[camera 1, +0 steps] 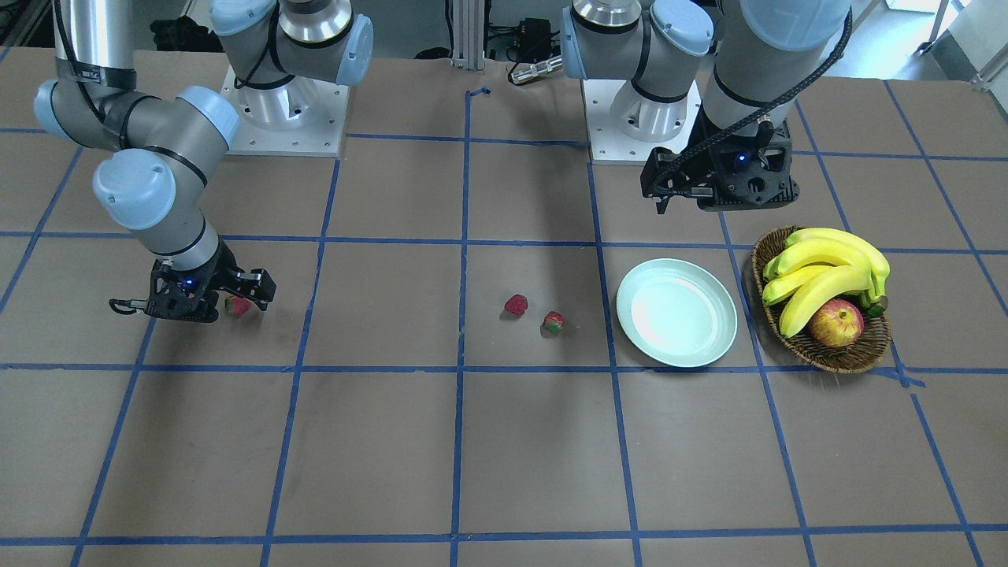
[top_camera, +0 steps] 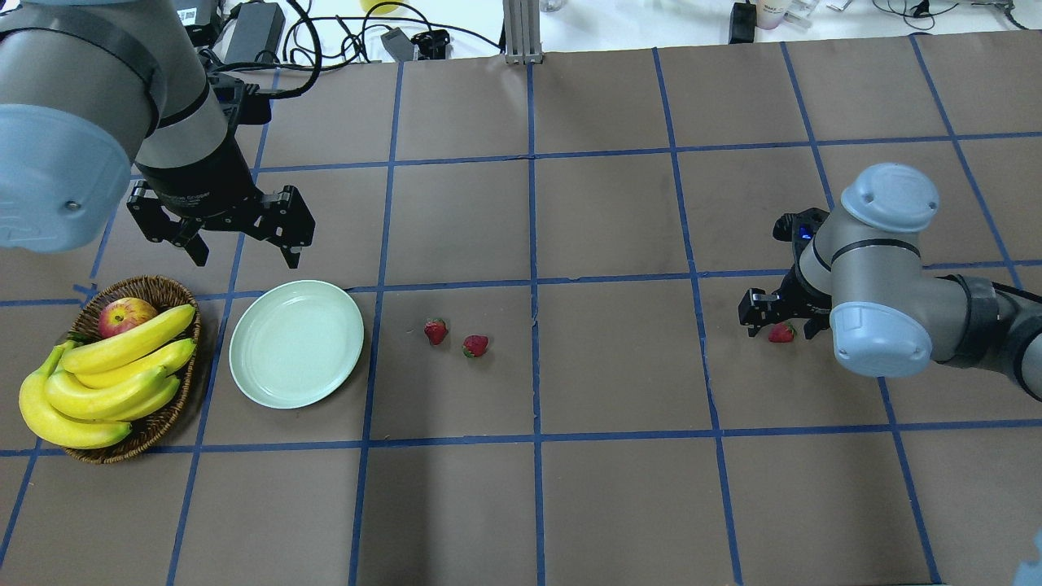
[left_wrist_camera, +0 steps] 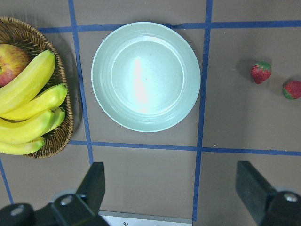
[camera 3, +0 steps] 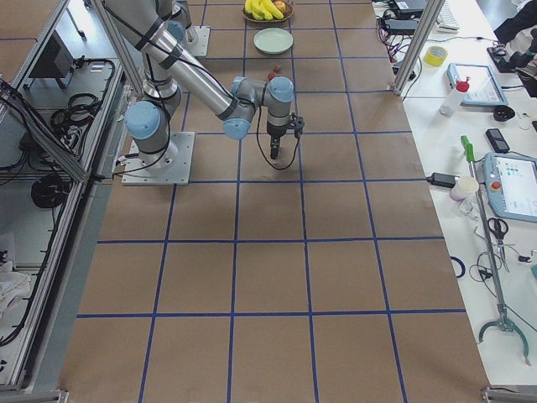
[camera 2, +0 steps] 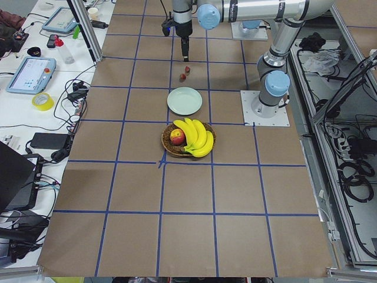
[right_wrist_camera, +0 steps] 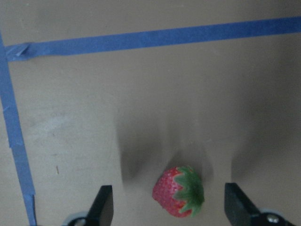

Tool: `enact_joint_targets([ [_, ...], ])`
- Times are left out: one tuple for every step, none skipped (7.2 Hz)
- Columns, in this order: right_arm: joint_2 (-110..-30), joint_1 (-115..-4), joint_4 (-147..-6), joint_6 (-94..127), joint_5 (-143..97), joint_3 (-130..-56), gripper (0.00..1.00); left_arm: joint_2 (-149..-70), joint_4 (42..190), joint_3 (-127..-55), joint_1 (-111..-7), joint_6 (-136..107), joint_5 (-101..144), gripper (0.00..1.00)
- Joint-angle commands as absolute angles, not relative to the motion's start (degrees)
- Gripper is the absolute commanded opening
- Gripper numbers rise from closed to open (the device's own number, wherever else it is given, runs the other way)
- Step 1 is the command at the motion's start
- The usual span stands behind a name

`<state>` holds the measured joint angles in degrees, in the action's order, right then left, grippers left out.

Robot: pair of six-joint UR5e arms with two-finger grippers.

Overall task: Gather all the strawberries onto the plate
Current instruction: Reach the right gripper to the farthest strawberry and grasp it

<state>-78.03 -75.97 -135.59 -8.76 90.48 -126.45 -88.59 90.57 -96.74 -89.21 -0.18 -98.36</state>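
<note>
Three strawberries lie on the brown table. Two lie close together [top_camera: 435, 330] [top_camera: 475, 346] just right of the pale mint plate [top_camera: 296, 343], which is empty; both also show in the left wrist view [left_wrist_camera: 261, 72] [left_wrist_camera: 292, 89]. The third strawberry [right_wrist_camera: 180, 191] lies far to the right, between the open fingers of my right gripper [top_camera: 780, 330], which is low over the table; the fingers stand clear of the berry on both sides. My left gripper [top_camera: 246, 260] is open and empty, hovering just behind the plate [left_wrist_camera: 146, 75].
A brown wicker basket [top_camera: 155, 289] with bananas and an apple stands left of the plate, close to it. Blue tape lines grid the table. Cables and boxes lie beyond the far edge.
</note>
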Motion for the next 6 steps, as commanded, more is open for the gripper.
enact_joint_targets([
  [-77.9,-75.9,-135.5,-8.8,90.4,-126.3,0.33,-88.6,90.5,-96.7,-89.2,-0.2,-98.5,1.00],
  [-77.9,-75.9,-135.5,-8.8,90.5,-126.2,0.11,-88.6,90.5,-96.8,-89.4,-0.2,-98.5,1.00],
  [-78.0,-75.9,-135.4,-8.7,91.1,-126.2,0.02,-88.7,90.4,-96.7,-89.5,-0.2,-98.4,1.00],
  [-78.5,-76.3,-134.9,-7.8,91.1,-126.2,0.02,-88.8,90.6,-96.8,-89.5,-0.2,-98.4,1.00],
  [-79.0,-78.5,-135.2,-4.9,90.2,-125.9,0.03,-88.8,90.5,-96.8,-89.6,-0.3,-98.4,1.00],
  [-79.1,-85.5,-135.7,2.9,90.2,-125.4,0.02,-88.8,90.6,-96.8,-89.6,-0.3,-98.4,1.00],
])
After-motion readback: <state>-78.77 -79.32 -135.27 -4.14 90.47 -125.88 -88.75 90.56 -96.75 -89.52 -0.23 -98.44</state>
